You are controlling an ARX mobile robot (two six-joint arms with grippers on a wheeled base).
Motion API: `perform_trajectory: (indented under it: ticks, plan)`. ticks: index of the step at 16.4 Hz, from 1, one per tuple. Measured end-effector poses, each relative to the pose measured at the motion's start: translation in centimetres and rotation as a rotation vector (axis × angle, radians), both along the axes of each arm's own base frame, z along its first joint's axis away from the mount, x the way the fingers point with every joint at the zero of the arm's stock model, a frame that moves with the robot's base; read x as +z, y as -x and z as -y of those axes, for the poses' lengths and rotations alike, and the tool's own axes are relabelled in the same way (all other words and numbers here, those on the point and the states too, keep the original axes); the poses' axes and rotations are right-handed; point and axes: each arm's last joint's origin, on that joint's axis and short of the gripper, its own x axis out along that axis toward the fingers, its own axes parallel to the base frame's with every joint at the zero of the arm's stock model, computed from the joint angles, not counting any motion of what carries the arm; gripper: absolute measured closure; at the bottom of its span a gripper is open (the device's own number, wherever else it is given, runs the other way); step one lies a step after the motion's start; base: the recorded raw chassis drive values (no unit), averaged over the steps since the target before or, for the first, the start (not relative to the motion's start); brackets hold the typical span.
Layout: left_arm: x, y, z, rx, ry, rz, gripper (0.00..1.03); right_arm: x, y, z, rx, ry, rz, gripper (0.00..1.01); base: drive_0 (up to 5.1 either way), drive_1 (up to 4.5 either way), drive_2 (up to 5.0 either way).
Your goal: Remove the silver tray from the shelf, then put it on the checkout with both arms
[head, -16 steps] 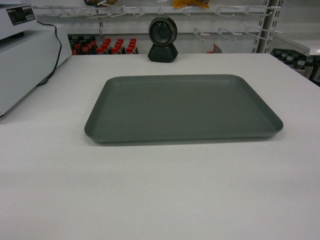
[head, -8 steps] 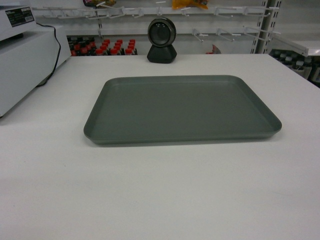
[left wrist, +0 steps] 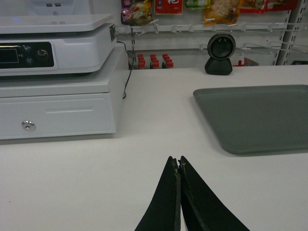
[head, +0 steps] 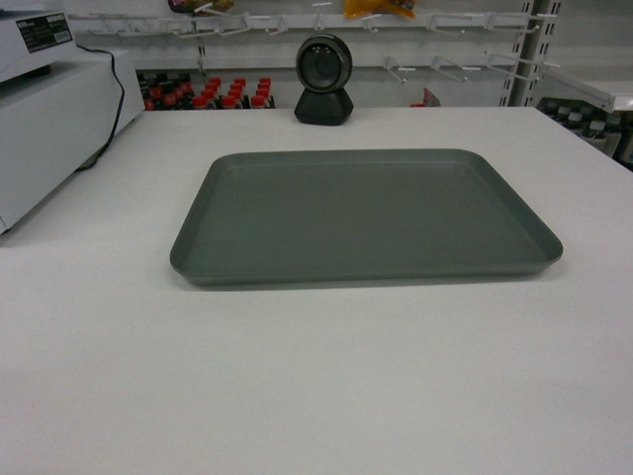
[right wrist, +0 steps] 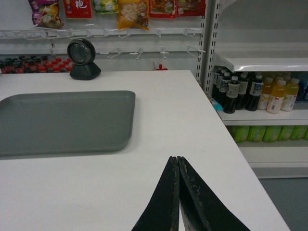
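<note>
The silver tray [head: 364, 213] lies flat on the white checkout [head: 316, 376], near its middle, with nothing inside it. No arm or gripper shows in the head view. In the left wrist view the tray [left wrist: 260, 115] lies ahead to the right, and my left gripper [left wrist: 178, 160] is shut with nothing in it, held back over the bare checkout top [left wrist: 96, 183]. In the right wrist view the tray [right wrist: 62, 120] lies ahead to the left, and my right gripper [right wrist: 177, 158] is shut and holds nothing. Neither gripper touches the tray.
A white cash register with drawer [left wrist: 57, 91] stands at the checkout's left end. A black round scanner [head: 323, 91] stands at the far edge. Store shelving with drink bottles [right wrist: 260, 94] lies past the checkout's right edge. Hooks with snack bags [right wrist: 130, 12] hang behind.
The head view has shifted a few pixels sideways; the tray stays put on the checkout.
</note>
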Motion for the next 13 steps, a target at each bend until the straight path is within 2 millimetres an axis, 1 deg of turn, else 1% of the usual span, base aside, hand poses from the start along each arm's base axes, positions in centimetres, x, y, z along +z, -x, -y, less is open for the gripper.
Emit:
perform_trajectory:
  ticks: [5,6,7,9,11,13]
  plan:
    - [0.00,0.00,0.00,0.000,0.000,0.000,1.01,0.00,0.00,0.00,0.000,0.000,0.000,0.99,0.0,0.00,0.0]
    - [0.01,0.00,0.00,0.000,0.002,0.001,0.86,0.00,0.00,0.00,0.000,0.000,0.000,0.83,0.0,0.00,0.0]
    - [0.01,0.00,0.00,0.000,0.002,0.001,0.77,0.00,0.00,0.00,0.000,0.000,0.000,0.74,0.0,0.00,0.0]
    - [0.01,0.00,0.00,0.000,0.002,0.001,0.54,0.00,0.00,0.00,0.000,0.000,0.000,0.50,0.0,0.00,0.0]
    - [0.01,0.00,0.00,0.000,0.002,0.001,0.39,0.00,0.00,0.00,0.000,0.000,0.000,0.35,0.0,0.00,0.0]
    - [0.01,0.00,0.00,0.000,0.002,0.001,0.17,0.00,0.00,0.00,0.000,0.000,0.000,0.14,0.0,0.00,0.0]
